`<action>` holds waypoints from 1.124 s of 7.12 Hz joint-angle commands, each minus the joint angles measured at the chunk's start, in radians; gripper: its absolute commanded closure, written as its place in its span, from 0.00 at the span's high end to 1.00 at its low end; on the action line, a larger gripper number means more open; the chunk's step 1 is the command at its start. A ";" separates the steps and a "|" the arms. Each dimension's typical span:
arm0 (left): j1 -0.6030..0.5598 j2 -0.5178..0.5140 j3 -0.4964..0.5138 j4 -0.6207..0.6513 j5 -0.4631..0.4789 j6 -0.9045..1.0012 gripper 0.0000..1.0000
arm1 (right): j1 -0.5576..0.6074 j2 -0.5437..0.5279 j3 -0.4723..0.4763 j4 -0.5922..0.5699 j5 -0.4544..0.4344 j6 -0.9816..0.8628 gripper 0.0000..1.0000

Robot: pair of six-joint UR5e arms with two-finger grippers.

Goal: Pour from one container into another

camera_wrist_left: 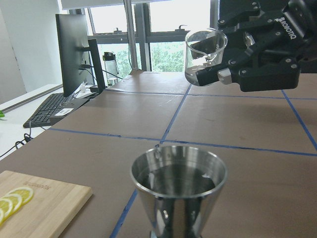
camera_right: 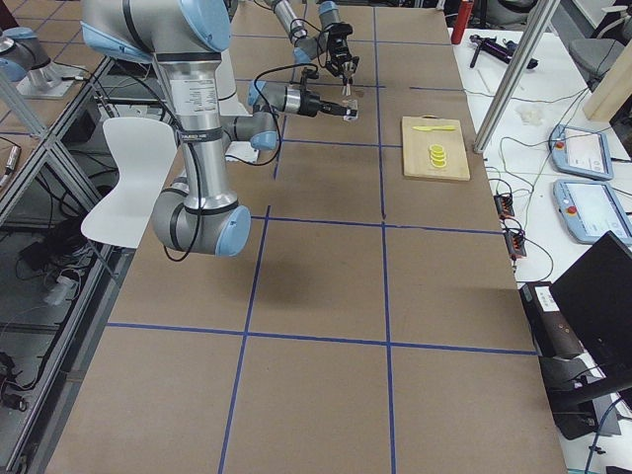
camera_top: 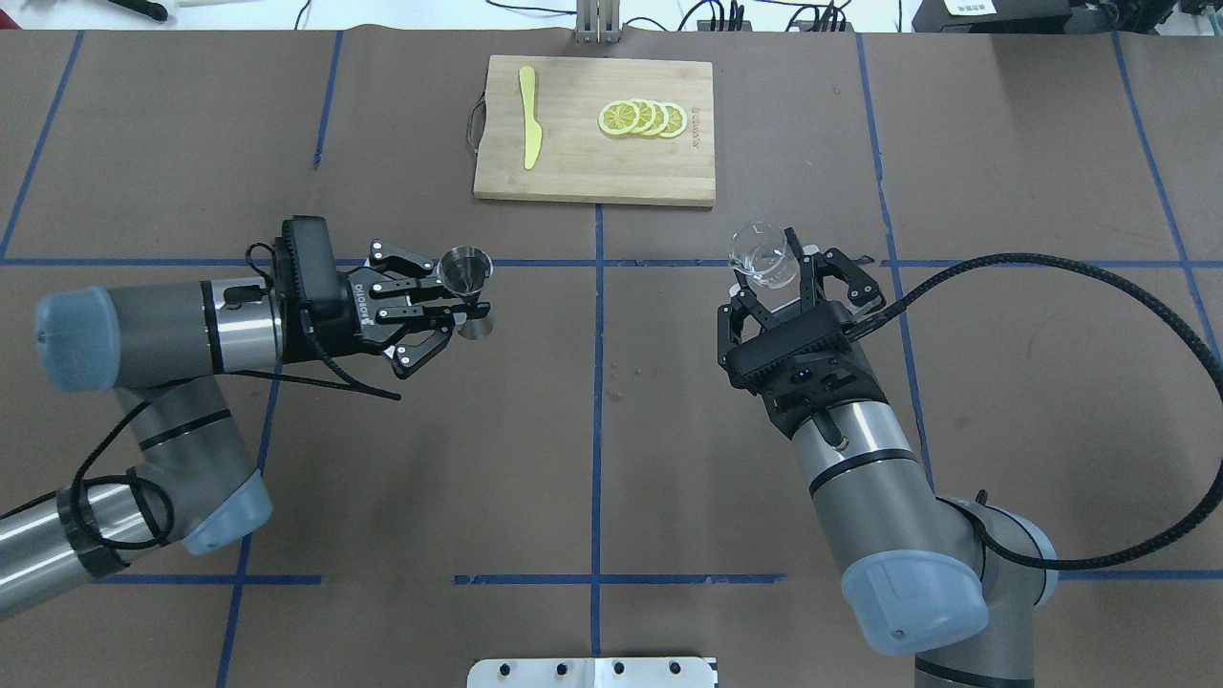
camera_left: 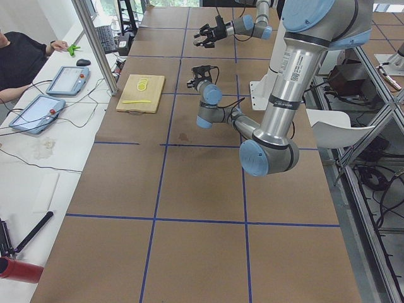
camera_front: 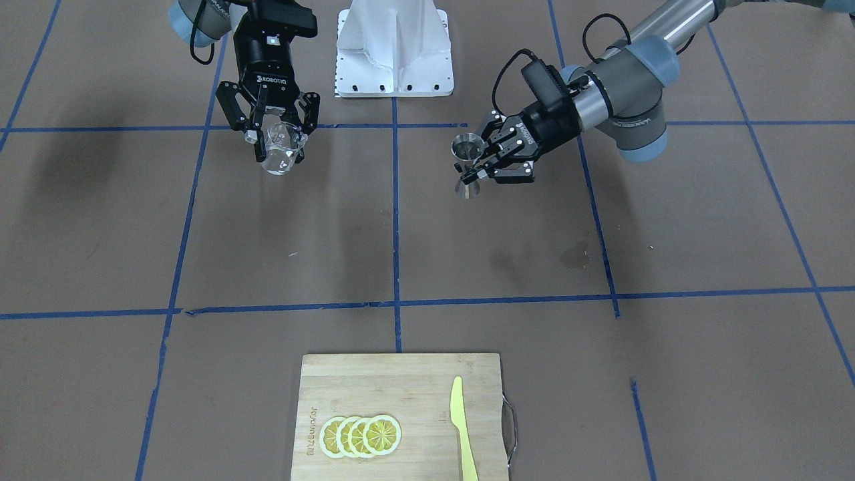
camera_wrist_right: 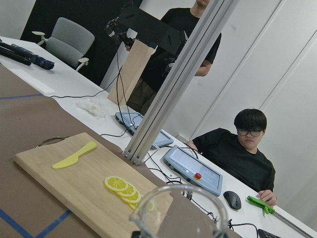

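My right gripper [camera_top: 782, 272] [camera_front: 274, 141] is shut on the clear cup [camera_top: 761, 254] [camera_front: 281, 145] [camera_wrist_left: 204, 54] and holds it in the air, tilted a little; its rim [camera_wrist_right: 179, 212] fills the bottom of the right wrist view. The steel hourglass jigger [camera_top: 465, 287] [camera_front: 467, 163] [camera_wrist_left: 178, 191] is upright and off the table, with my left gripper [camera_top: 465, 304] [camera_front: 475, 165] shut on its narrow waist. Cup and jigger are far apart, one on each side of the table's middle line.
A wooden cutting board [camera_top: 592, 177] [camera_front: 374, 394] with lemon slices [camera_top: 643, 118] and a yellow plastic knife [camera_top: 528, 129] lies at the far middle edge. A white base plate [camera_front: 394, 50] stands by the robot. Operators are beyond the table [camera_wrist_right: 247, 148].
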 commanded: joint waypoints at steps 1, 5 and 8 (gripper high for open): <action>-0.019 0.147 -0.017 -0.114 0.002 -0.067 0.00 | 0.000 -0.002 0.000 0.000 0.000 0.000 0.00; -0.063 0.283 -0.028 -0.210 0.006 -0.106 0.00 | 0.000 -0.003 0.000 0.000 0.000 0.000 0.00; -0.062 0.389 -0.027 -0.319 0.008 -0.308 0.00 | 0.000 -0.006 0.000 0.000 0.000 0.000 0.00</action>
